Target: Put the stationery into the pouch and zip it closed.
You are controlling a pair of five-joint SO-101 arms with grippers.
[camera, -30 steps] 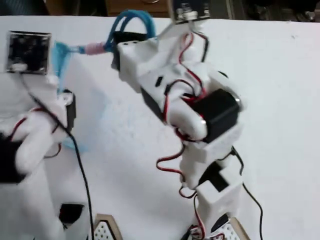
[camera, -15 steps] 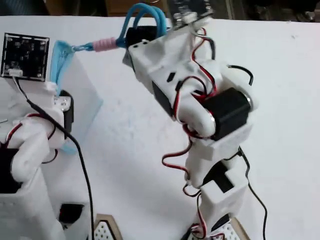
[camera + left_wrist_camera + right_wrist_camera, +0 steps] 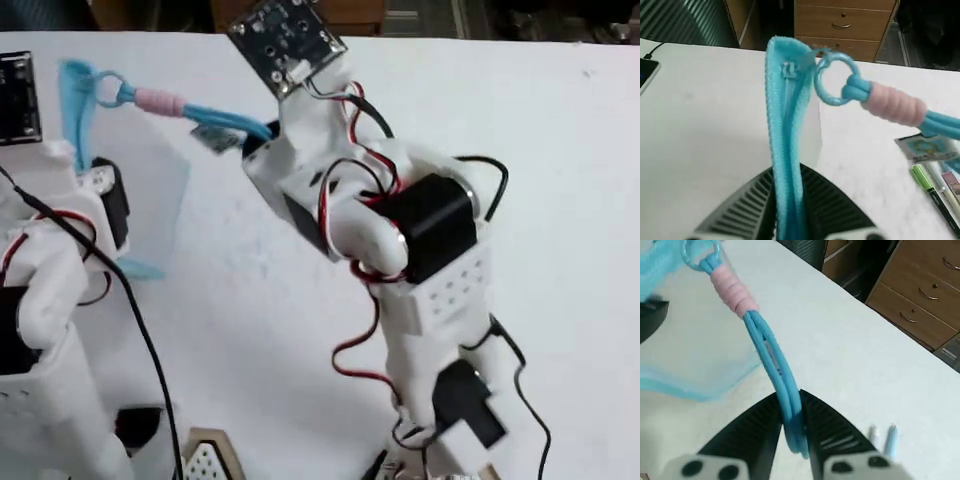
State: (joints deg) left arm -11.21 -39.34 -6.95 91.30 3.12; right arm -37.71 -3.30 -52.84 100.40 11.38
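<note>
The pouch (image 3: 150,185) is clear plastic with a light blue zip edge (image 3: 785,115). My left gripper (image 3: 788,200) is shut on that zip edge and holds the pouch upright above the table. A blue ring (image 3: 832,80) on the zip slider leads to a pink sleeve (image 3: 892,105) and a blue cord loop (image 3: 770,357). My right gripper (image 3: 790,407) is shut on this cord, to the right of the pouch (image 3: 685,355). Pens (image 3: 935,192) lie on the table under the cord, and a small printed card hangs from it.
The white table (image 3: 560,150) is open at the right. Wooden drawers (image 3: 845,22) stand past its far edge. Two light pens (image 3: 885,437) lie near my right gripper. A dark flat device (image 3: 646,75) sits at the table's left edge.
The pouch, pink sleeve and cord have shifted left in the high view and the cord loop has dropped lower. The right arm's wrist has swung left and its elbow has moved down.
</note>
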